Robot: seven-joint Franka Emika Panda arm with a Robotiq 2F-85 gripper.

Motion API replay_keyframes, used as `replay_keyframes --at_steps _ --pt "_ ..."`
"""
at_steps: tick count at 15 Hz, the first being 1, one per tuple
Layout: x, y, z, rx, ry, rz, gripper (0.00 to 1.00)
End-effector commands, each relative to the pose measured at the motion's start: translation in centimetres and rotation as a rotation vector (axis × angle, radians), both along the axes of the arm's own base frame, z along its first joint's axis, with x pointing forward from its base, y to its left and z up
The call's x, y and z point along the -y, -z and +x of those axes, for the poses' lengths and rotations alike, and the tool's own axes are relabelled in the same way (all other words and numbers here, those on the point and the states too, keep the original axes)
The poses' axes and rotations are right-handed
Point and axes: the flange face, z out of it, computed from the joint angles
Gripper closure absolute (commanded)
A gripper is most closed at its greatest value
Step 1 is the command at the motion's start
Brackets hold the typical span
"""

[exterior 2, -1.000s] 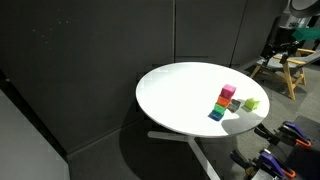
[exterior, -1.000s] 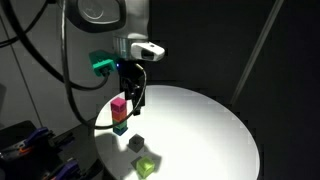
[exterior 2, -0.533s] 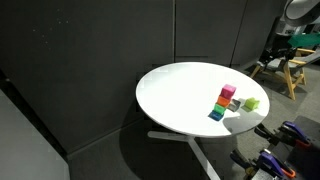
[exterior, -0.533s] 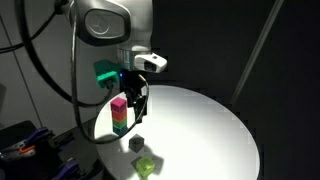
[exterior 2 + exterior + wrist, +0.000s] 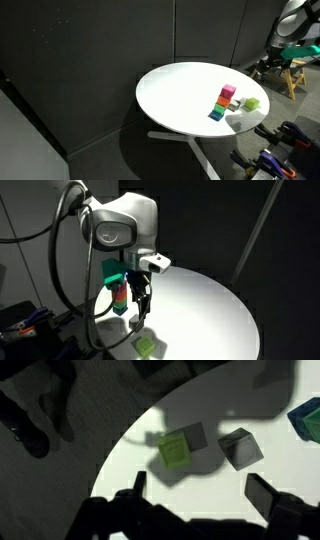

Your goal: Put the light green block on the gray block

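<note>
**Wrist view.** The light green block (image 5: 174,450) lies left of centre on the white round table (image 5: 300,465), near the table's curved edge. It rests flat and nothing grips it. The gray block (image 5: 241,447) sits just to its right. The two are near each other but apart, and the gap between them is in shadow. At the right edge of the frame, a corner of a teal block (image 5: 308,418) enters the picture. The gripper (image 5: 197,485) occupies the bottom of the frame. Its two dark fingers (image 5: 262,493) stand wide apart with nothing between them, and both blocks lie beyond the fingertips.

**Exterior views.**
- The robot arm (image 5: 120,220) fills the upper left of one exterior view, and the gripper (image 5: 143,302) hangs below it over the left part of the table (image 5: 215,310).
- A stack of coloured blocks (image 5: 119,295) stands just left of the gripper, partly covered by the arm.
- The light green block (image 5: 146,346) lies near the bottom edge of the table, below the gripper and clear of it.
- The gray block can be made out just below the gripper fingers in this view.
- In an exterior view taken from farther off, the table (image 5: 175,95) is at centre frame.
- The stack (image 5: 223,101) stands on the right part of the table, with pink on top, green in the middle and blue at the base.
- The light green block (image 5: 251,103) lies just to the right of the stack, close to the table rim.
- Part of the arm (image 5: 295,22) shows at the upper right corner.
</note>
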Motion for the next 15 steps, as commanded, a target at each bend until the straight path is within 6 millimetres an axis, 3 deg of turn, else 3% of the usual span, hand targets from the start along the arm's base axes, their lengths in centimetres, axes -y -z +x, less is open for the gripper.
replay_keyframes --at_steps 1,7,15 --pt "1.8 2.6 0.4 -0.045 0.042 -0.022 0.00" --pt "3.9 6.6 0.4 -0.064 0.099 -0.044 0.00" --pt "5.4 9.9 0.9 -0.062 0.106 -0.057 0.00"
